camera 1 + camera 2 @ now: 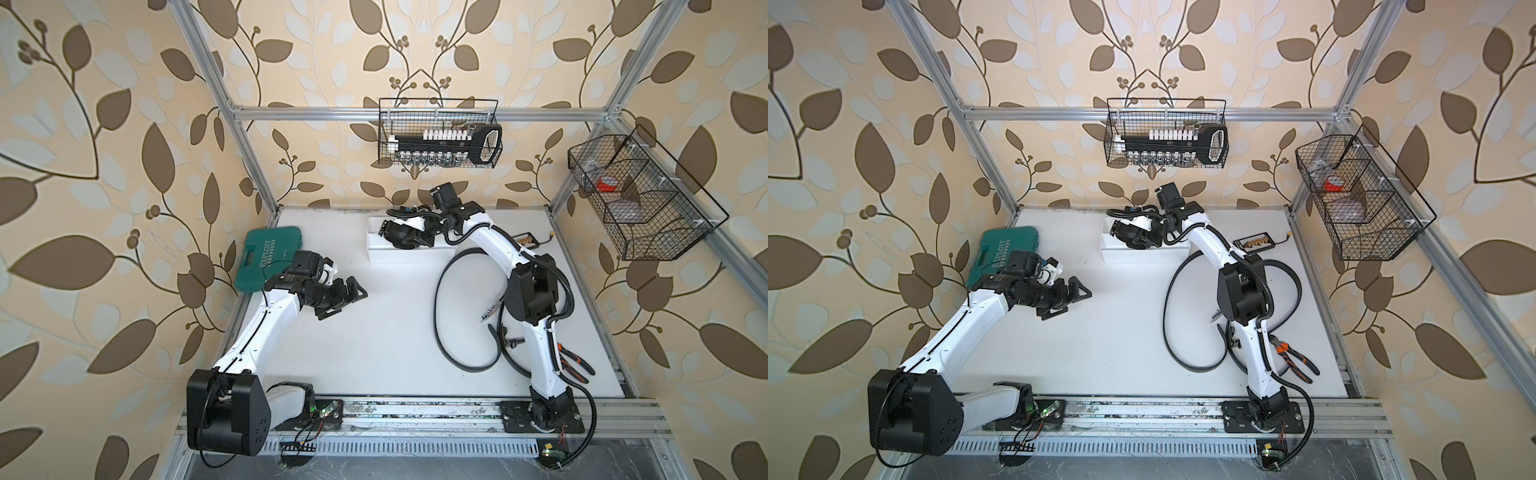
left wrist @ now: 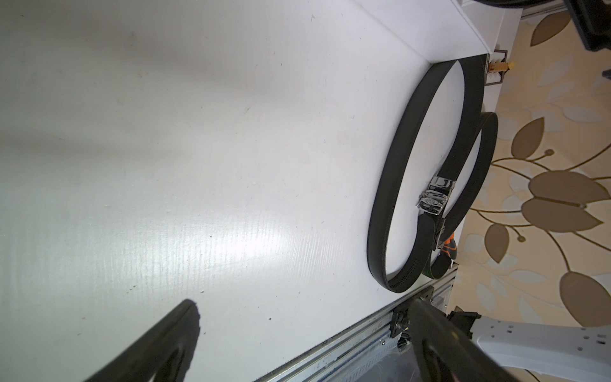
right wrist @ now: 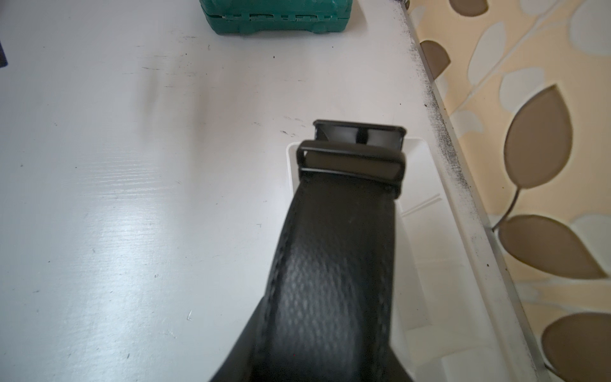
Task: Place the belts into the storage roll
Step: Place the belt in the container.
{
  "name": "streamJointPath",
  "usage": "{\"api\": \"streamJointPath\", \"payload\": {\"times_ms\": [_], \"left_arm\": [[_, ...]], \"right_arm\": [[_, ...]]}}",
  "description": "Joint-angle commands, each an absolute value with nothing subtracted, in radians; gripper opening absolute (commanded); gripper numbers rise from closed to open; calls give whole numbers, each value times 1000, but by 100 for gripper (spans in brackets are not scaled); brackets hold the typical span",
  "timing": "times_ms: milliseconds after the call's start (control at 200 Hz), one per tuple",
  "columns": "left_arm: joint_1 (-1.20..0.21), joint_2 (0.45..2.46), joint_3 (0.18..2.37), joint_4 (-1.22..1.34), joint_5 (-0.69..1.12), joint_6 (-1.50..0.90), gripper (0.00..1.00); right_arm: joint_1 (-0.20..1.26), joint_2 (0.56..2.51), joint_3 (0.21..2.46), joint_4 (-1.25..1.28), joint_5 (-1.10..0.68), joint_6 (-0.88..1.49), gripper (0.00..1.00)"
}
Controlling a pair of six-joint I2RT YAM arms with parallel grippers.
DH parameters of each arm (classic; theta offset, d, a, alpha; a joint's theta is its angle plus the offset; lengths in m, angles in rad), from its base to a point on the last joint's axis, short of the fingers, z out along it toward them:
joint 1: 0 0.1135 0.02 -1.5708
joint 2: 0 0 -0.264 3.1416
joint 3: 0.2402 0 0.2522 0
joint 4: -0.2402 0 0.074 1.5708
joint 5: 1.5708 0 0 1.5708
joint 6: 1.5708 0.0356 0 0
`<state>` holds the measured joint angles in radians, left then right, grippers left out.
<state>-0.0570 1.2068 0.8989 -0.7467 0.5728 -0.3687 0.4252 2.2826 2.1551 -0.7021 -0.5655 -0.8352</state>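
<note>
Right wrist view: a rolled belt [image 3: 334, 264] hangs over the tray's [image 3: 425, 251] end, clenched by the right gripper [image 1: 403, 237]. Next, probably: lower, release. Left gripper [image 1: 347, 303] gapes empty; loose belts [image 2: 378, 211] lie beside the tray.

Mid worktop [image 1: 374, 340] is bare ahead of my left claw [image 1: 347, 303]. Case [image 1: 266, 253] blocks rear left; my right claw [image 1: 392, 235], gripping a belt [image 3: 334, 258], covers the tray [image 1: 409, 256]. Loose belts [image 2: 378, 225] sprawl across the right side.
</note>
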Motion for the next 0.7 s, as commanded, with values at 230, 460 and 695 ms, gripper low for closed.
{"api": "streamJointPath", "payload": {"times_ms": [230,460,695], "left_arm": [[-37,1224,900,-750,617,-335,99],[-21,1245,901,-747,639,-329,99],[-11,1253,899,-736,663,-328,99]], "right_arm": [[421,2392,2263,-805,-726,-956,30],[417,2450,2300,-833,-783,-989,29],[417,2480,2305,-847,-832,-1000,30]]}}
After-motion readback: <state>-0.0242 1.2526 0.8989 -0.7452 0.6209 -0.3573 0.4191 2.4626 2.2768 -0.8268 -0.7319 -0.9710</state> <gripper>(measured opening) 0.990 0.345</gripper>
